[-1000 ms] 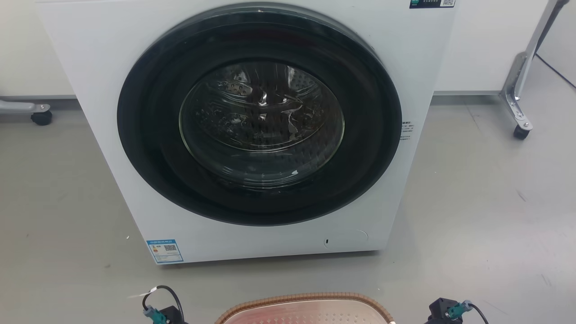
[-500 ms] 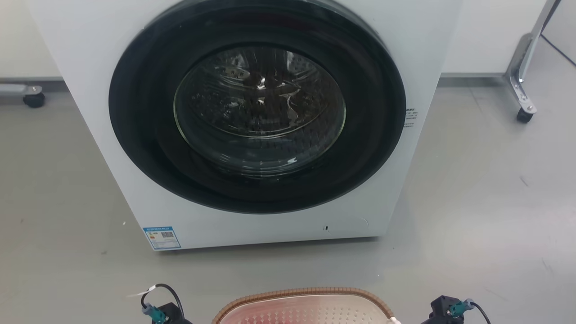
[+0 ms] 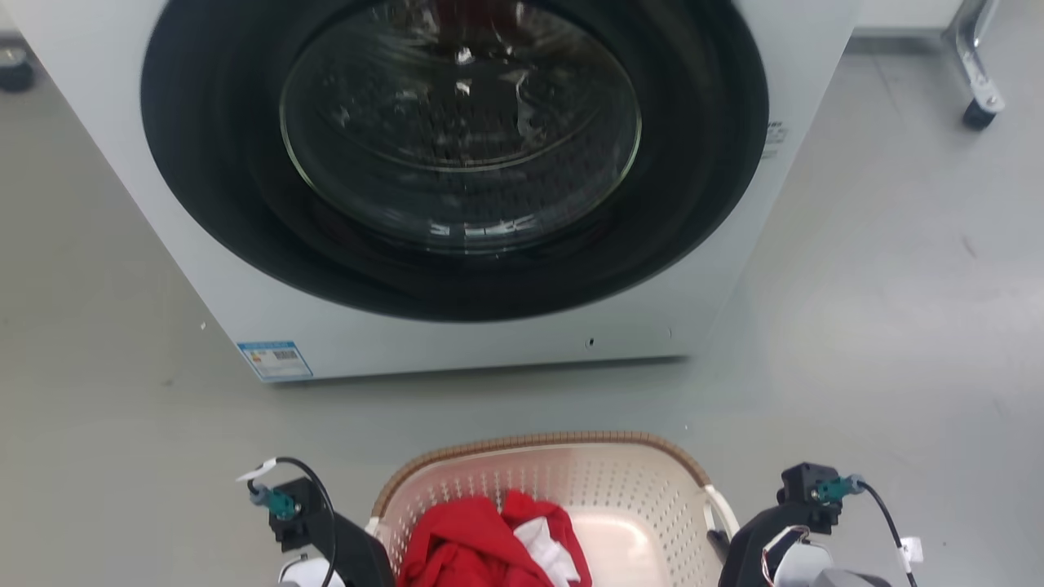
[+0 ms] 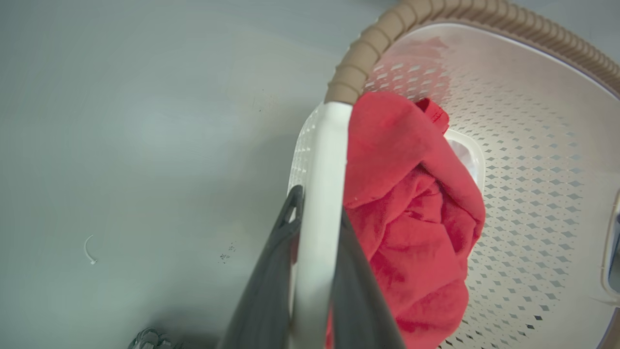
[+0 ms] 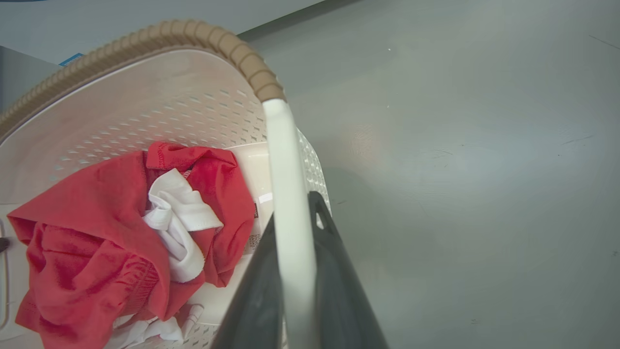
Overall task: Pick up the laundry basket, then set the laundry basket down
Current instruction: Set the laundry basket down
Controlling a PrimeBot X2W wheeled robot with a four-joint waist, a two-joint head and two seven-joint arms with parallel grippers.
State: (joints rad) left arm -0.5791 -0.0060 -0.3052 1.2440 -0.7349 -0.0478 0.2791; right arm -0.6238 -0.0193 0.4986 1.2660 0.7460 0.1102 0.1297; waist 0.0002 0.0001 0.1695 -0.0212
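The left gripper (image 4: 317, 213) has its two dark fingers pressed against either side of the left white handle (image 4: 322, 160), clamped on it; the right gripper (image 5: 294, 218) is clamped the same way on the right white handle (image 5: 286, 160). The laundry basket (image 3: 538, 443) sits between the two arms, directly below the head camera and just in front of the robot; whether its base rests on the floor (image 3: 856, 326) cannot be told.

The load is uneven: a red garment (image 5: 97, 228) wrapped around a white cloth (image 5: 174, 228) is heaped toward the robot's left half of the basket, and the right half shows bare perforated wall. The step in hand looks like carrying the basket on a two-handed hold, so the arms should travel together at one height; if one side leads, a thin handle could twist or slide along the fingers. The left side probably bears more weight, so that grip deserves the closer watch.

Ahead lies open grey floor, then the washer (image 3: 122, 204) with its round glass door (image 3: 461, 122) shut; a caster foot (image 3: 979, 110) stands well off to the far right. The basket is best set down flat on the open floor short of the washer's front; the fingers should part only once the base sits fully on the floor.
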